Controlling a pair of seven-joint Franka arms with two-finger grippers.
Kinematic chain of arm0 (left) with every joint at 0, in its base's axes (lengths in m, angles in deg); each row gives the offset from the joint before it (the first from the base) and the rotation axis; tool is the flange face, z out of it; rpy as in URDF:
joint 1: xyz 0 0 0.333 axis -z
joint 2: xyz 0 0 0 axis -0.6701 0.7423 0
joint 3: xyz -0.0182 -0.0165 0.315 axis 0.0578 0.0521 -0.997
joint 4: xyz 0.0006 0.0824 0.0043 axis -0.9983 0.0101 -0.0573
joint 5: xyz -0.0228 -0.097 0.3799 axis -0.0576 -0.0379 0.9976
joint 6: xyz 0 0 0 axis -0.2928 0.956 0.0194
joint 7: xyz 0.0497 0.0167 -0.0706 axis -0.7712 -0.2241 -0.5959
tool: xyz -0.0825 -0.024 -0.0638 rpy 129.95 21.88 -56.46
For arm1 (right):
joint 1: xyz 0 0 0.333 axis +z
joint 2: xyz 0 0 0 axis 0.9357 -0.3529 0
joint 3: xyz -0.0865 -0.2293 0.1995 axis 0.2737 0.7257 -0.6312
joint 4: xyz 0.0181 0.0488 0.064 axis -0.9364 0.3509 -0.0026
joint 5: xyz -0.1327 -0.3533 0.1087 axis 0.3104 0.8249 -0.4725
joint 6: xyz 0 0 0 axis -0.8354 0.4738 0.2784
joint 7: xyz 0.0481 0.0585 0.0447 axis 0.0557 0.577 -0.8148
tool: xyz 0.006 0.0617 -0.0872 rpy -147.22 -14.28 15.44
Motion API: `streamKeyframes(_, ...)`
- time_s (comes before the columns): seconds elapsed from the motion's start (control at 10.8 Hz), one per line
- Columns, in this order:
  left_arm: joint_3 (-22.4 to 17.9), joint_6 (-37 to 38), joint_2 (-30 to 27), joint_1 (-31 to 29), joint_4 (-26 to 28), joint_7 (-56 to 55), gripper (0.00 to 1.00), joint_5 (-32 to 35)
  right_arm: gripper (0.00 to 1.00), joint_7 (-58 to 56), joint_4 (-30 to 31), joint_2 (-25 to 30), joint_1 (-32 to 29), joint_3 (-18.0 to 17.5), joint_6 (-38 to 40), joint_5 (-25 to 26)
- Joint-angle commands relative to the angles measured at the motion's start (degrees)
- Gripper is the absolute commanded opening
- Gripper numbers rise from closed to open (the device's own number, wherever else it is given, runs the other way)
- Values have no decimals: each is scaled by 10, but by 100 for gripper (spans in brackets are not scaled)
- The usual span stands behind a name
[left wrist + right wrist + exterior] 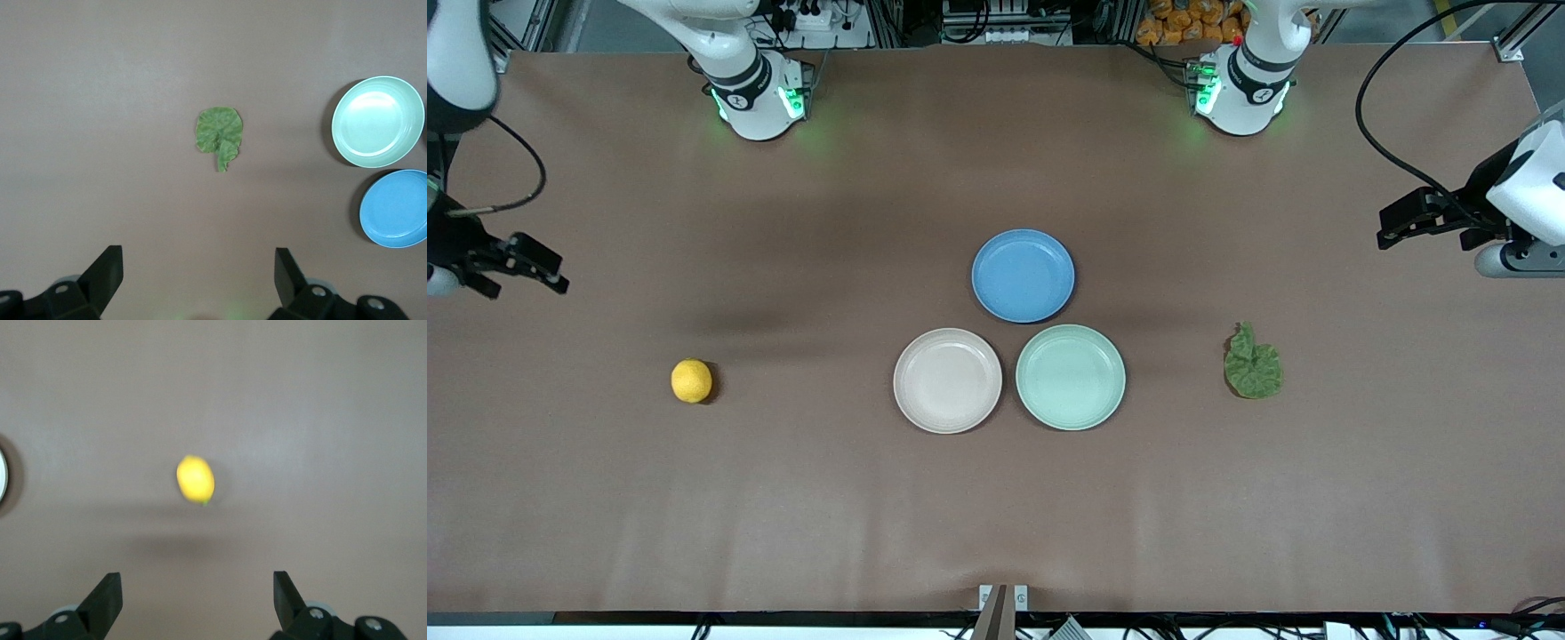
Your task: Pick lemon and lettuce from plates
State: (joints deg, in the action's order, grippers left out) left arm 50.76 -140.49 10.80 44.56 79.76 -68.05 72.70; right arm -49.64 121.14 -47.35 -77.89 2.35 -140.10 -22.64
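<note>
Listing the scene at this moment: lemon [692,380] lies on bare table [783,498] at lower left of the front view, toward the right arm's end, well apart from the plates; lettuce [1253,364] lies on bare table at middle right, toward the left arm's end, its narrow stem pointing up the frame toward the robot bases. Neither item is on a plate, so the pick from the plates looks already done, or the items were never on them. Beige plate [947,380] and mint plate [1071,377] sit side by side at centre, nearly touching, both bare; a blue plate [1023,276] sits just above them in the frame, also bare. Right gripper [534,267] hangs at the left edge of the frame, fingers spread wide, above table up-frame from the lemon; in the right wrist view the lemon [195,479] lies centred ahead of the gap between the fingers. Left gripper [1405,222] hangs at the right edge, fingers likewise spread, up-frame from the lettuce; in the left wrist view the leaf [219,135] is centred ahead, stem toward the gripper. Each arm is nearer its own item. Surface: plain brown covering, flat, uncluttered. Room: cabling and rack gear along the top edge.
</note>
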Motion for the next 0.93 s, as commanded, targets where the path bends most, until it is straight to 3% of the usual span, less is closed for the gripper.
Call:
streamKeyframes(0.0, 7, -9, 1, -11, 5, -1, 100, -12, 100, 137, -19, -29, 38, -17, 33, 14)
streamKeyframes(0.19, 7, -9, 2, -10, 5, 0, 100, -11, 100, 184, -5, -40, 57, -17, 2, 47)
streamKeyframes(0.83, 7, -13, 10, -9, 5, -1, 100, -11, 100, 154, 20, -26, 40, -15, -23, 48)
